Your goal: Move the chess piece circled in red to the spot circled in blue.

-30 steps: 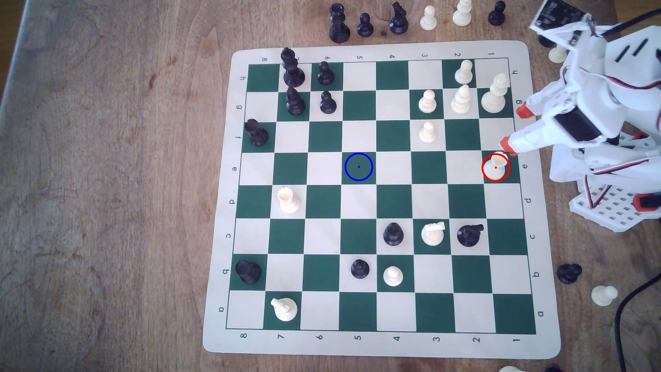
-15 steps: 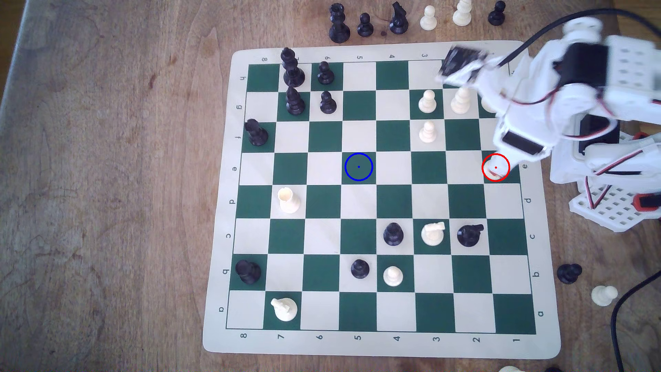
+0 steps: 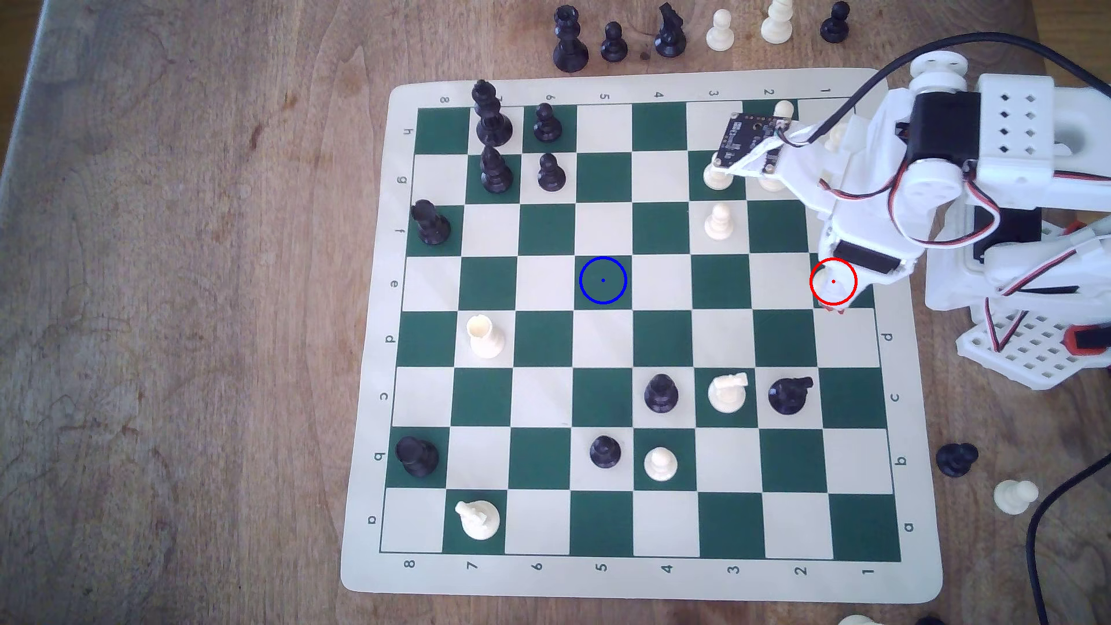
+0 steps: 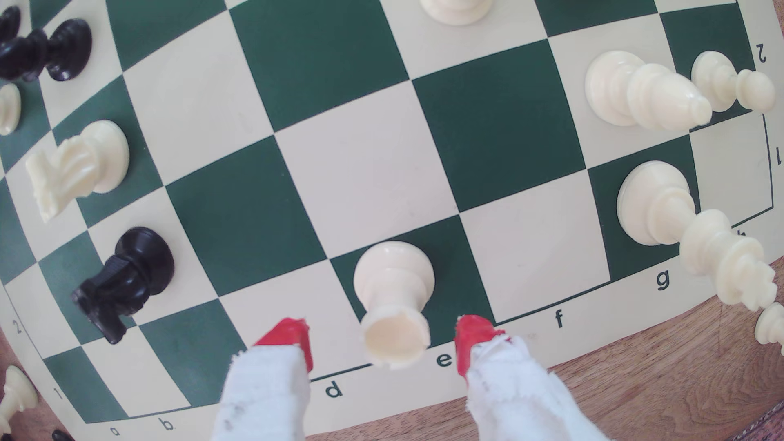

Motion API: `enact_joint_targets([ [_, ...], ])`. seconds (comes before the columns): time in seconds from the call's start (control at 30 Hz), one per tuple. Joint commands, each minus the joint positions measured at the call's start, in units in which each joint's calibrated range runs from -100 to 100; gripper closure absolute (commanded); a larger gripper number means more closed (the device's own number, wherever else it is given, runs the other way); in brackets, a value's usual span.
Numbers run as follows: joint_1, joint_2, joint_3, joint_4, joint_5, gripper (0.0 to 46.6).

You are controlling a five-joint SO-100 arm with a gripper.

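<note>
So the white tool (image 4: 384, 345) with red-capped tips is sitting partly open, one red fingertip (image 4: 288, 339) on each side of the cream-white plastic rook (image 4: 392, 297) with the flared round base and hollow notched top, and neither tip is touching it as far as the wrist view shows, so it isn't gripping anything. The rook is standing upright on a dark green square at the edge of the green-and-cream roll-up chess board (image 4: 369, 169), right by the printed letter e. In the exterior view the arm is covering most of that square, with a thin red ring (image 3: 833, 281) drawn over it at the exterior view's right. Further out in the wrist view, a black plastic knight (image 4: 127, 280) and a cream knight (image 4: 76, 165) are standing a few squares off to one side, and a tall cream king (image 4: 687, 229) is standing on the g file on the other. Way across the board in the exterior view, the dark green square marked with a thin blue ring and centre dot (image 3: 603, 280) is sitting bare, same row as the rook, well apart from it. All of it is resting on a brown wooden table (image 3: 180, 300).
</note>
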Motion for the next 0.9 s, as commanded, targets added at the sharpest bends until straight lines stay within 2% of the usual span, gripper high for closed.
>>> enact_joint_targets([
  [0.0,-1.5,1.2,-1.0,-0.8,-0.4,29.1],
  [0.1,-1.9,1.5,-1.0,-1.2,-0.4,29.3],
  [0.37,-3.5,3.3,-1.0,-2.1,-1.0,36.3],
  [0.4,-3.5,3.3,-1.0,-2.2,-1.0,37.8],
  [0.43,-3.5,3.3,-1.0,-2.2,-1.0,41.6],
  [0.53,-3.6,3.3,-1.0,-2.3,-1.0,46.4],
  [0.77,-3.3,3.2,-2.4,-0.9,-0.3,46.4],
  [0.87,-2.2,4.3,-8.4,3.6,0.5,46.4],
])
